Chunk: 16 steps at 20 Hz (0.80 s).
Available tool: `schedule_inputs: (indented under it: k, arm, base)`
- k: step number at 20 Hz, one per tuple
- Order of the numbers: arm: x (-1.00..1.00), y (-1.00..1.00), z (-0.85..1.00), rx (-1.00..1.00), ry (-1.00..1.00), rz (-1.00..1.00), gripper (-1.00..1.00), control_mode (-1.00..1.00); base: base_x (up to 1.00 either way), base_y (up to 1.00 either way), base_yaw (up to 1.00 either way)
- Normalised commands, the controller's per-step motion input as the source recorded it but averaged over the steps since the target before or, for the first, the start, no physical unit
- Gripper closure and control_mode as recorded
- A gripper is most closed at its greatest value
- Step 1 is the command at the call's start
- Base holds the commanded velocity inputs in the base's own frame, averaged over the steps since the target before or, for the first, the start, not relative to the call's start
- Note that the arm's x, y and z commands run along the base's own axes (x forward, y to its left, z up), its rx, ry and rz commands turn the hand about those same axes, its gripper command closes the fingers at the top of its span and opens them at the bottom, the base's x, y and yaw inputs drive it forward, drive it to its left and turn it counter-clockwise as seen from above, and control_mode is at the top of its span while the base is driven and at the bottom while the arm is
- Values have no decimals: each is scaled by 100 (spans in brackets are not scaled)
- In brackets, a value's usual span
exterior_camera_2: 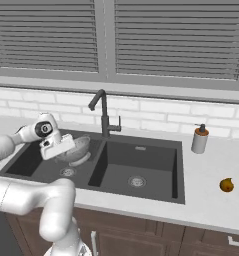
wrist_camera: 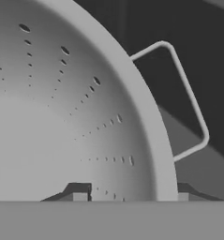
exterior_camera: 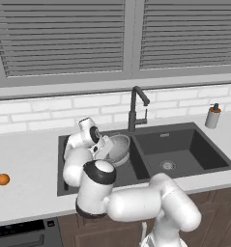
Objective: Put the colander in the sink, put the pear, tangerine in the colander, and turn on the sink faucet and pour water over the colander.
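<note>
No job out of the list looks done yet, and all are left. Near to far, the scene is told like this.

Closest in the hand view, the gripper (wrist_camera: pixel 130 196) is seen with one finger inside the colander (wrist_camera: pixel 62 108) and one finger outside its rim. The jaws are partly open around the rim, and a small gap seems to be left on the inner side, so it cannot be told for sure if the rim is gripped or let go. One wire side handle (wrist_camera: pixel 190 101) is seen just past the rim.

In the base views, the colander (exterior_camera: pixel 118 147) is seen low in the left basin of the sink (exterior_camera: pixel 204 144), tipped a little toward the arm. It is judged to be nearly in place.

Two fruits are not yet moved. The tangerine (exterior_camera: pixel 3 179) is left on the counter (exterior_camera: pixel 30 159), well apart from the sink on its left side. The pear (exterior_camera_2: pixel 226 185) is left on the counter on the far right side, near the soap dispenser (exterior_camera_2: pixel 200 139).

Farther back, the sink faucet (exterior_camera: pixel 136 107) is stood behind the sink between the two basins. No water is seen coming out, so it is judged to be off.

Behind it all, the white tile wall (exterior_camera: pixel 49 108) and the window blinds (exterior_camera: pixel 64 34) are seen.
</note>
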Motion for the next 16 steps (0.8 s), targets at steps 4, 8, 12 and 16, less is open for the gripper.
schedule_inputs:
  k: [4,8,12,16]
  arm:
    - [-36,11,-37,-3,1,-41,100,-100]
    - [-68,0,-31,0,0,-44,100,-100]
    - [-49,31,-18,0,-10,-39,100,-100]
    - [8,63,-27,-14,-16,-32,100,-100]
  base:
    - [0,0,0]
    - [0,0,0]
    - [0,0,0]
    - [0,0,0]
